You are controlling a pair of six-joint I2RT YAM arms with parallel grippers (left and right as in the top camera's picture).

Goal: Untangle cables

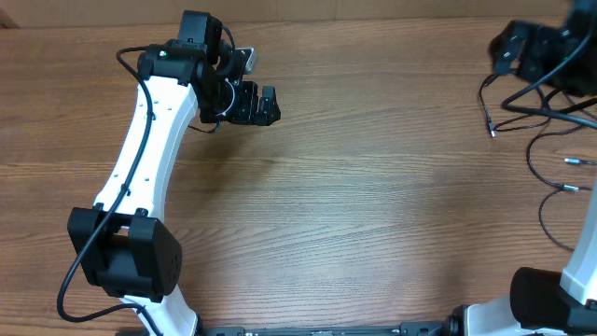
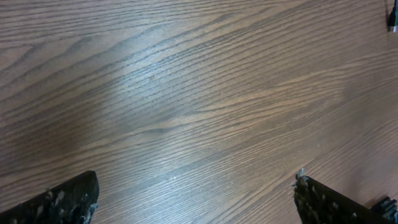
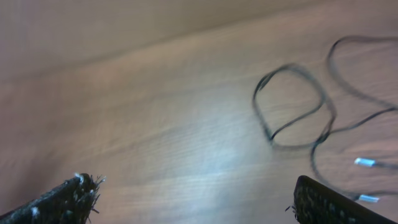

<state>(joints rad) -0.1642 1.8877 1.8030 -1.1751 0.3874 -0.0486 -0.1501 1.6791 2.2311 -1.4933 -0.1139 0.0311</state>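
Note:
The cables (image 1: pixel 539 140) are thin black cords lying loosely looped at the table's far right, with silver-tipped plugs (image 1: pixel 578 161) at their ends. In the right wrist view a cable loop (image 3: pixel 292 106) and two silver plugs (image 3: pixel 365 162) lie ahead and to the right of my right gripper (image 3: pixel 196 186). That gripper is open, with only bare wood between its fingers. Overhead, the right arm's black head (image 1: pixel 536 51) hangs over the top of the cable heap. My left gripper (image 1: pixel 258 105) is open left of centre over bare table (image 2: pixel 199 93), far from the cables.
The wooden table (image 1: pixel 373 215) spans the whole view. The left arm's white link (image 1: pixel 154 140) runs from its base (image 1: pixel 126 257) at the front left. The right arm's base (image 1: pixel 560 294) sits at the front right, next to the lowest cable loop.

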